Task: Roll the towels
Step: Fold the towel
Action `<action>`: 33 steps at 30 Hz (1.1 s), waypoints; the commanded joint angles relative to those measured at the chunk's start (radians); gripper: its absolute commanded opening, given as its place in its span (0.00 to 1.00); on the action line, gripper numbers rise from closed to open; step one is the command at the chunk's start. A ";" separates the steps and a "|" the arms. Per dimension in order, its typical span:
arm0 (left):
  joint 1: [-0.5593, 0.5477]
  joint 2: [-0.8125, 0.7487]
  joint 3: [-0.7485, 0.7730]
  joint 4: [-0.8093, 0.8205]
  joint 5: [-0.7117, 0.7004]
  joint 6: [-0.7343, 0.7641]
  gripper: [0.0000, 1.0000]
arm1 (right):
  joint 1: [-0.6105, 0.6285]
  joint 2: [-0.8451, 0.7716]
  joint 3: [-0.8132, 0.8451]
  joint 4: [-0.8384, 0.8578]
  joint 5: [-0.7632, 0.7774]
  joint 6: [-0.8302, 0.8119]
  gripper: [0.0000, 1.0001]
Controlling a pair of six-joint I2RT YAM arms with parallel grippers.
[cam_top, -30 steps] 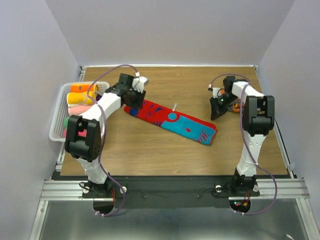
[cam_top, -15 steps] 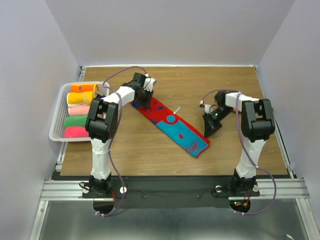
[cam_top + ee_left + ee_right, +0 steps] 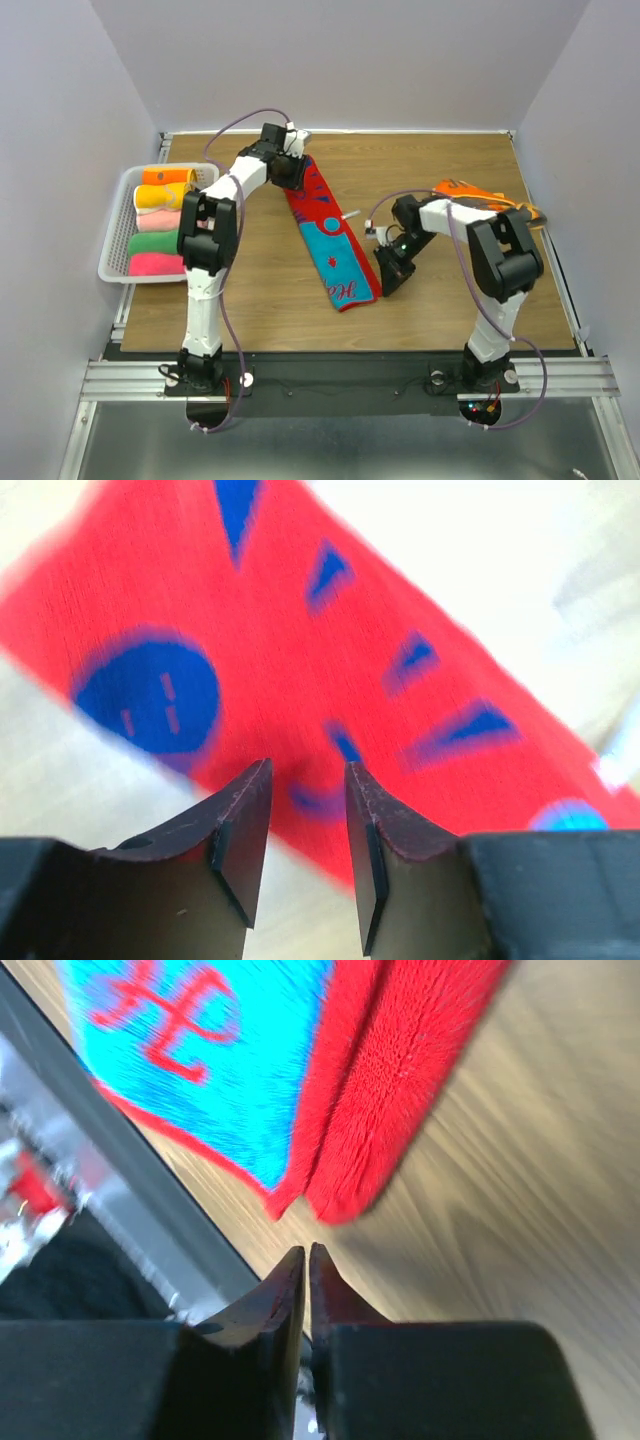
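Red and blue towel [image 3: 325, 235] lies flat on the table [image 3: 450, 300] as a long strip, mid-table; its far end is near the back edge and its near end points toward the arm bases. At the near end, the right wrist view shows the red edge [image 3: 380, 1060] doubled over beside the blue panel.

Your left gripper [image 3: 290, 172] sits over the far end; its jaws stand a narrow gap apart above the red cloth [image 3: 300, 650], nothing pinched.

Your right gripper [image 3: 386, 282] is just beside the near right corner; its jaws are closed to a slit and hold nothing; the corner lies just past the tips [image 3: 307, 1250].

Orange towel [image 3: 487, 195] lies crumpled at the right edge.

Five rolled towels [image 3: 158, 220] fill the white basket [image 3: 112, 245] on the left.
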State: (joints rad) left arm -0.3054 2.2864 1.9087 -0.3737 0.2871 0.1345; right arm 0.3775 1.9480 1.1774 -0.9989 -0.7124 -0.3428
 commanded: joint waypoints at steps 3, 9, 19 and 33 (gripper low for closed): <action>-0.044 -0.364 -0.320 0.062 0.132 -0.046 0.48 | -0.020 -0.208 0.045 0.138 0.044 0.114 0.29; -0.104 -0.400 -0.468 0.116 0.192 -0.068 0.49 | -0.008 -0.156 0.074 0.152 0.051 0.212 0.33; -0.129 -0.303 -0.456 0.130 0.173 -0.070 0.48 | 0.049 -0.080 0.082 0.181 0.084 0.264 0.34; -0.129 -0.235 -0.435 0.130 0.138 -0.082 0.48 | 0.063 -0.173 -0.059 0.174 0.077 0.260 0.38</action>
State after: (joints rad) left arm -0.4366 2.0502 1.4475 -0.2584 0.4301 0.0616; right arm 0.4328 1.8313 1.1309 -0.8299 -0.6247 -0.0780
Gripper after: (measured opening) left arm 0.480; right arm 0.394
